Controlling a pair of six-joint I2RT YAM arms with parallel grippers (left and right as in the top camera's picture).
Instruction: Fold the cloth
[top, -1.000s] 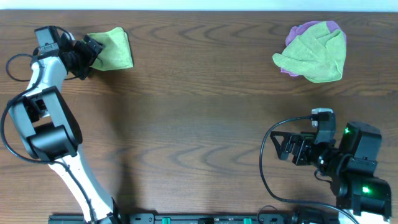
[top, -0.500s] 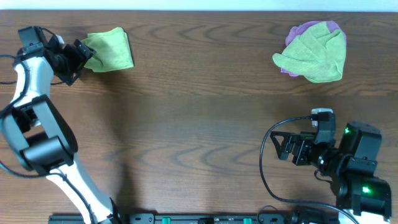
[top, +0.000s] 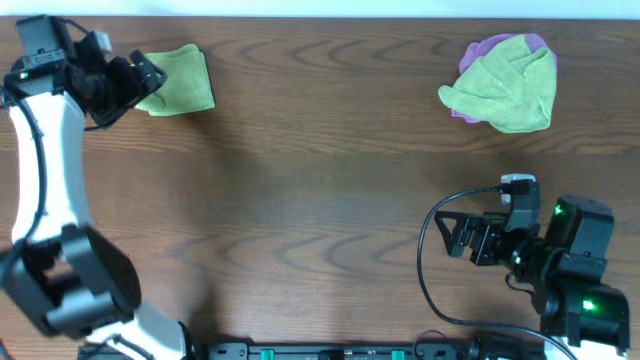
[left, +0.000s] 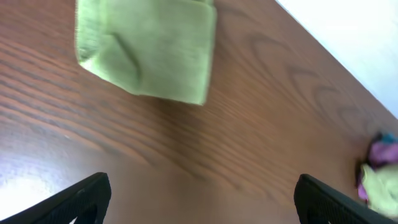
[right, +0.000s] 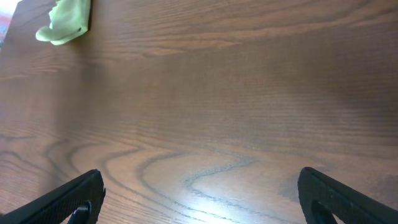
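Cloth (top: 180, 80), a flat folded green rectangle, lies beside spread left pincer (top: 145, 82); right pincer (top: 450, 235) likewise spread.

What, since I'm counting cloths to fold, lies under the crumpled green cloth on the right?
A purple cloth peeks out past the crumpled green cloth at top and left; its remainder is covered.

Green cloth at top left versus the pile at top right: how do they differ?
The green cloth is folded into a flat, neat rectangle; the pile is crumpled and lumpy. The green cloth is one colour, while the pile shows purple fabric under green. The green cloth covers less area than the pile. Both lie on the table near its far edge.
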